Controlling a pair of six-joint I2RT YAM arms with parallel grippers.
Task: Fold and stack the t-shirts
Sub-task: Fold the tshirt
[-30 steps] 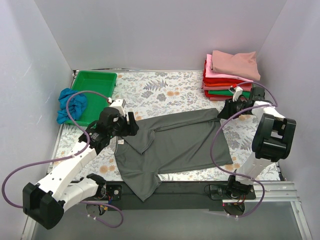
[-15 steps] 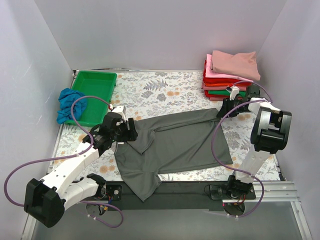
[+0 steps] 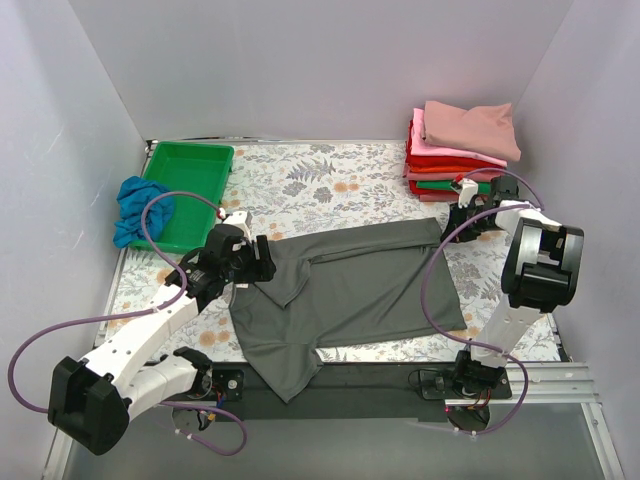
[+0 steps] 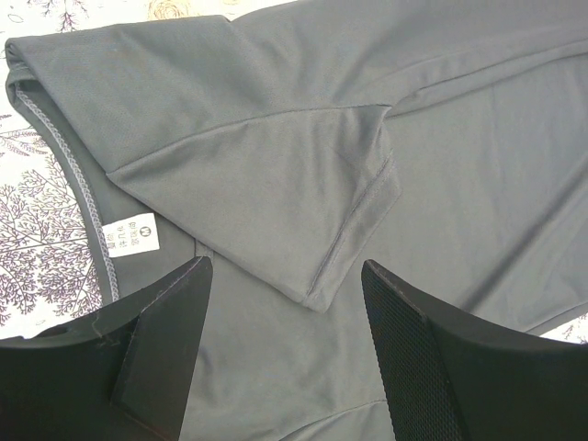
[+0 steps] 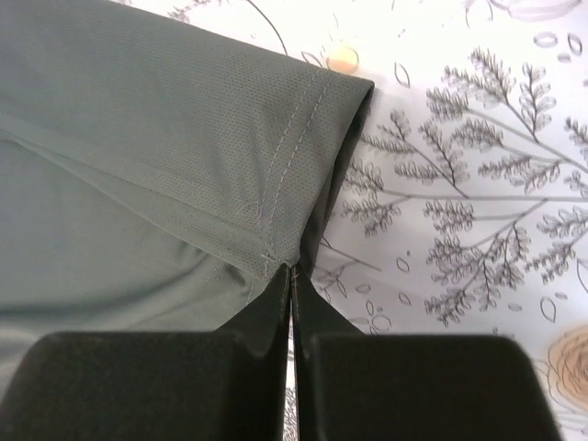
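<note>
The worktop [image 3: 330, 180], covered in a white cloth printed with leaves and flowers, carries everything. A dark charcoal grey cloth t-shirt [image 3: 360, 290] lies spread flat across the worktop's middle and near part. Its collar end faces left, one sleeve is folded inward over its body, and its near left corner hangs over the worktop's near edge. In the far right corner stands a stack of folded t-shirts [image 3: 455, 160], with a dusty rose one on top and pink, red and green layers beneath. In the far left corner sits a rigid green plastic tray [image 3: 160, 225], and a crumpled bright blue t-shirt [image 3: 140, 205] lies against its left rim. The left arm's fingers [image 3: 262, 258] hang apart above the grey shirt's collar end; the left wrist view shows the folded sleeve [image 4: 276, 184] lying flat below the gap between them, with nothing gripped. The right arm's fingers [image 5: 292, 276] are pressed together on the hem at the grey shirt's far right corner, near the stack. A small white size label [image 4: 131, 232] shows inside the collar.
</note>
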